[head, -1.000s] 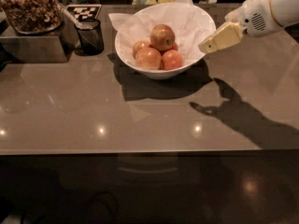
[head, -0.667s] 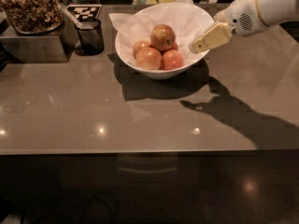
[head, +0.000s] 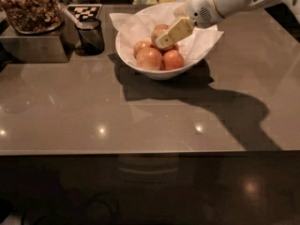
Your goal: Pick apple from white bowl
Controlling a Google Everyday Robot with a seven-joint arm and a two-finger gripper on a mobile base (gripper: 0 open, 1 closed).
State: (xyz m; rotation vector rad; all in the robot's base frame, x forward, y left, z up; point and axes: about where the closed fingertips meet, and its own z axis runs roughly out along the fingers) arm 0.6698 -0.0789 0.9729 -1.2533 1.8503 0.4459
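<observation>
pincer (head: 162, 41) low over white bowl (head: 159, 72), neighbour apples (head: 150, 58) crowding apple (head: 158, 31)

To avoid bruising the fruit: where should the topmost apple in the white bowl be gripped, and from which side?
Probably across its round middle, from above. The apple rests highest on the other apples, so only its upper sides are free, and the flaring wall of the white bowl blocks a sideways approach. The gripper hangs just over it, inside the bowl's rim.

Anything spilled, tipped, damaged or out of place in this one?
Nothing stands out. The white bowl sits upright on the counter, apples inside, nothing spilled. The hand is over the bowl, at the rear apple.
</observation>
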